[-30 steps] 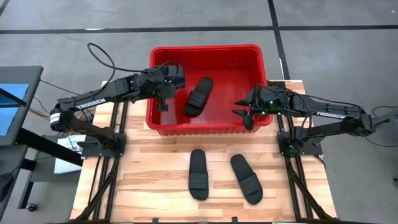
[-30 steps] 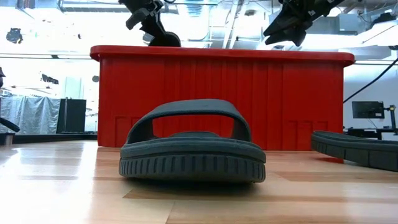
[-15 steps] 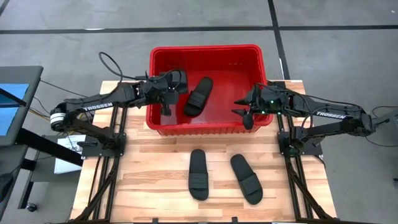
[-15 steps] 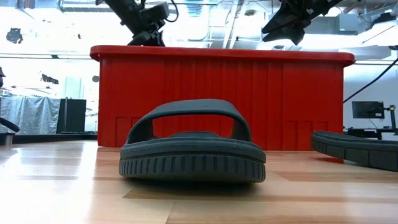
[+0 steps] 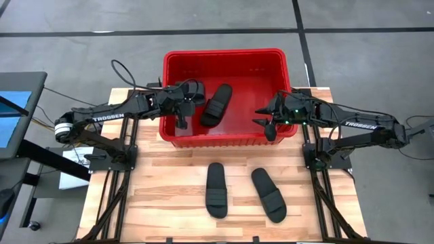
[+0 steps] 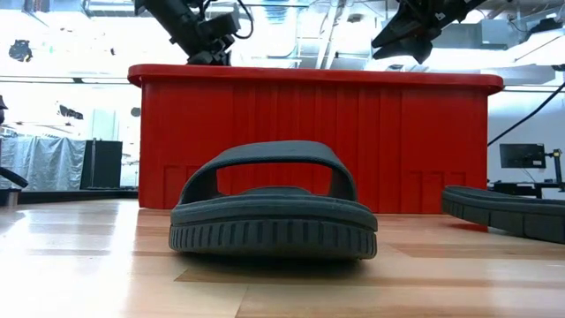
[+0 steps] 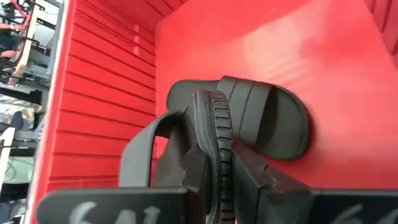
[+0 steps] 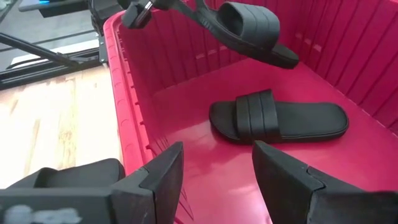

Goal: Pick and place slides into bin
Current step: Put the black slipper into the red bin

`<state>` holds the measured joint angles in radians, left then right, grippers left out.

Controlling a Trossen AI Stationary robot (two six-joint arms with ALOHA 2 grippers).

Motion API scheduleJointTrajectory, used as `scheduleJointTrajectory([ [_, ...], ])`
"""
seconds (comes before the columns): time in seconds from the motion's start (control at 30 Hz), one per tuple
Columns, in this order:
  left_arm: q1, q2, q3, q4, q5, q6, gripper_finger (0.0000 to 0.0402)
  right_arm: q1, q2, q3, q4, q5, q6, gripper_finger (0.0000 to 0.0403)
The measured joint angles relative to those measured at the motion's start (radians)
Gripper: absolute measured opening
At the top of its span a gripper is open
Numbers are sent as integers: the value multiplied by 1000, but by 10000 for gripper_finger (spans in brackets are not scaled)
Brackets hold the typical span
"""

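step: second slide going in. left gripper (image 5: 182, 122) fingers clenched on slide (image 8: 249, 28), held above bin (image 5: 224, 53) left side; one slide (image 5: 216, 104) lies inside, two (image 5: 216, 190) on near counter (image 5: 163, 176). right gripper (image 5: 266, 120) fingers spread, empty, over bin's right rim. next: release held slide.

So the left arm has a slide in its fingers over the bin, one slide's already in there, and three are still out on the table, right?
Not three: two slides lie on the table, as the high view shows. The rest holds: the left gripper holds a slide over the bin, with one slide already inside.
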<state>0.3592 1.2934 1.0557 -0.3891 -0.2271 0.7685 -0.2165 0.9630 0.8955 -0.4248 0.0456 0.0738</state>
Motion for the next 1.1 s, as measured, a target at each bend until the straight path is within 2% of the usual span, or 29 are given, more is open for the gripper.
scheduleJointTrajectory([
  [1.1,13,0,0,-9,23,-44,28,0,0,0,-1,-3,-30,182],
])
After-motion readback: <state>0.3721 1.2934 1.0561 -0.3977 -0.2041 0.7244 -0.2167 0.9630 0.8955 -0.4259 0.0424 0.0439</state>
